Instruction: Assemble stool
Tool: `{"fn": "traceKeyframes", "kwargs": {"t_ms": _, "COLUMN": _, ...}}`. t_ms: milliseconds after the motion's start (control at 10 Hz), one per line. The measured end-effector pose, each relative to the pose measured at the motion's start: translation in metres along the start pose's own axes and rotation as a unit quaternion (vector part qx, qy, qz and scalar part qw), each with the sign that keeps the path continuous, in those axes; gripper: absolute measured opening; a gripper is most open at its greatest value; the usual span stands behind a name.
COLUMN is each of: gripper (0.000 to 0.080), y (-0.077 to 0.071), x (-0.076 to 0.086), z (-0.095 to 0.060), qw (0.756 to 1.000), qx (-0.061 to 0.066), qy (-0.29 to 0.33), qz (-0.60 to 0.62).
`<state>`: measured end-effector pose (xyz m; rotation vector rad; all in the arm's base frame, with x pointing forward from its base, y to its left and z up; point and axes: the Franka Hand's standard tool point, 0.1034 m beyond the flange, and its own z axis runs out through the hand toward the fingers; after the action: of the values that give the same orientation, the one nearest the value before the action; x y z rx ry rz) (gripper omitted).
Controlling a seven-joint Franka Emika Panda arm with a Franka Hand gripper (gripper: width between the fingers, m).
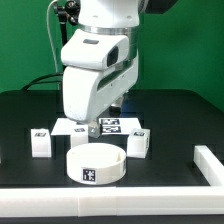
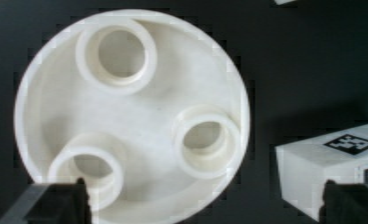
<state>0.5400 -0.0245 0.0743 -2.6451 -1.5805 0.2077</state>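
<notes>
Hovers with the pincer [image 2: 199,205] spread wide, gripping nothing, one fingertip [image 2: 53,200] over the seat [image 2: 136,100], the other past its rim. Finds that seat lying sockets-up on the table [image 1: 30,175], near the middle of the edge closest to the exterior camera, with a leg [image 2: 332,150] just beside it and a second leg [image 1: 40,142] off toward the exterior view's left. Looks like the seat-grasp step, barely begun. Calls next for lowering squarely over the rim, then closing without nudging the nearby leg.

The black table [image 1: 25,185] bears the marker board [image 1: 112,127] and a white bar [image 1: 207,166].
</notes>
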Motion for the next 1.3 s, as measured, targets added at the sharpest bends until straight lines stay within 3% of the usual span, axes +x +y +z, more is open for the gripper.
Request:
{"fn": "traceKeyframes", "kwargs": {"t_ms": 200, "gripper": 0.065, "y": 0.001, "x": -0.002, "z": 0.004, "qw": 1.0, "qx": -0.004, "qy": 0.004, "qz": -0.005}}
{"fn": "traceKeyframes", "kwargs": {"t_ms": 400, "gripper": 0.065, "y": 0.002, "x": -0.016, "z": 0.026, "qw": 1.0, "qx": -0.017, "qy": 0.017, "qz": -0.012}}
{"fn": "traceKeyframes", "kwargs": {"t_ms": 600, "gripper": 0.065, "y": 0.005, "x": -0.022, "z": 0.035, "qw": 0.998, "qx": -0.049, "qy": 0.035, "qz": -0.023}}
{"fn": "traceKeyframes", "kwargs": {"t_ms": 1100, "gripper": 0.065, "y": 0.007, "x": -0.007, "z": 0.029, "qw": 0.997, "qx": -0.059, "qy": 0.039, "qz": -0.035}}
{"fn": "traceKeyframes", "kwargs": {"t_ms": 1300, "gripper": 0.065, "y": 0.003, "x": -0.007, "z": 0.037, "qw": 0.997, "qx": -0.052, "qy": 0.037, "qz": -0.036}}
